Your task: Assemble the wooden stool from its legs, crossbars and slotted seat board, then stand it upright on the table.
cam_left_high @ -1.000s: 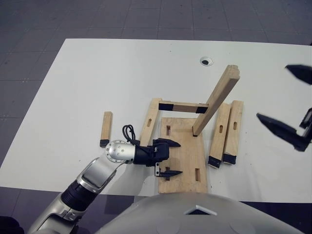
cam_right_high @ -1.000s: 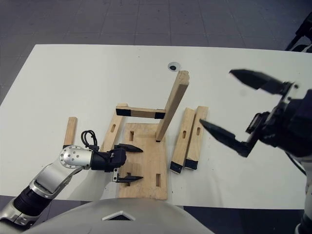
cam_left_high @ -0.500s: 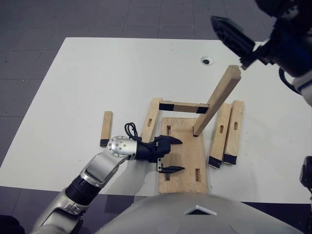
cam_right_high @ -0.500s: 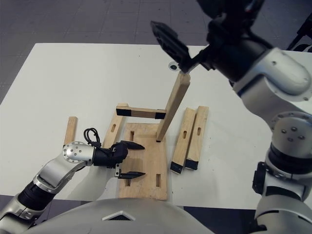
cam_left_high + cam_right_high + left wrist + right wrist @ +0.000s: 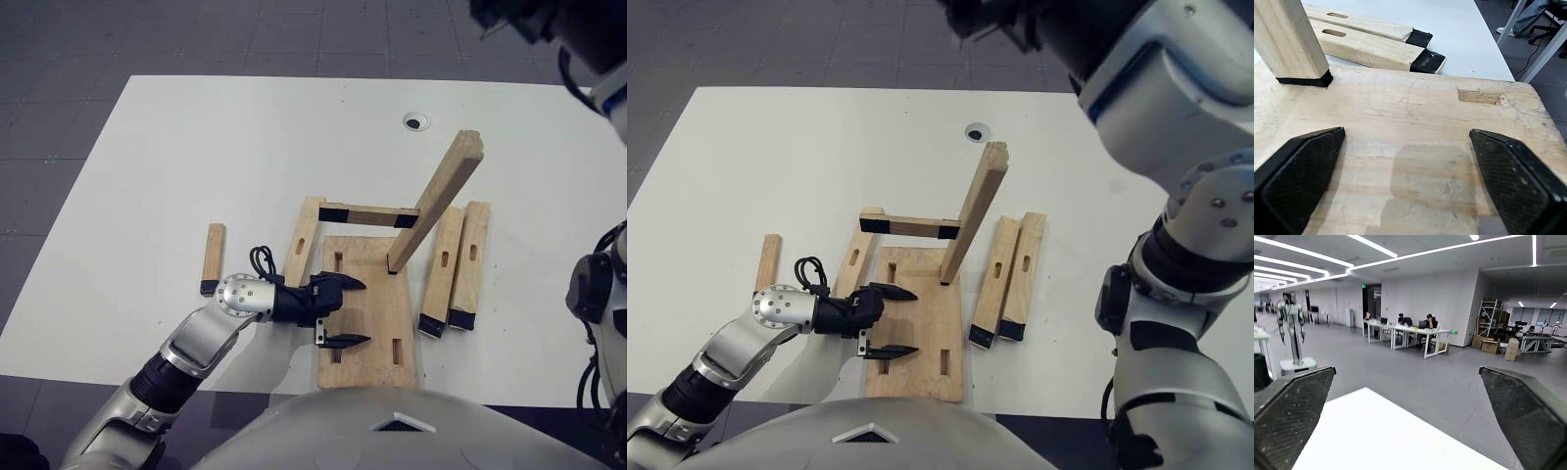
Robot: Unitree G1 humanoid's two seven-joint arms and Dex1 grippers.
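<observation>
The slotted seat board (image 5: pixel 377 294) lies flat near the table's front edge. One leg (image 5: pixel 438 199) stands tilted in its far right slot. A crossbar (image 5: pixel 367 214) juts from that leg over another leg (image 5: pixel 302 243) lying beside the board's left side. My left gripper (image 5: pixel 340 312) is open, just above the board's left edge, with bare wood (image 5: pixel 1415 112) between its fingers (image 5: pixel 1303 171). The right arm (image 5: pixel 1156 69) is raised high over the table's far side. Its gripper (image 5: pixel 1407 368) is open on nothing and faces the room.
Two more legs (image 5: pixel 456 266) with black-taped ends lie side by side right of the board. A short crossbar (image 5: pixel 212 258) lies alone to the left. A cable hole (image 5: pixel 414 121) sits near the table's far edge. The table's left edge is bare.
The right arm swung up from low over the table's right side to high above the far edge. The left gripper shifted slightly and stayed open over the board.
</observation>
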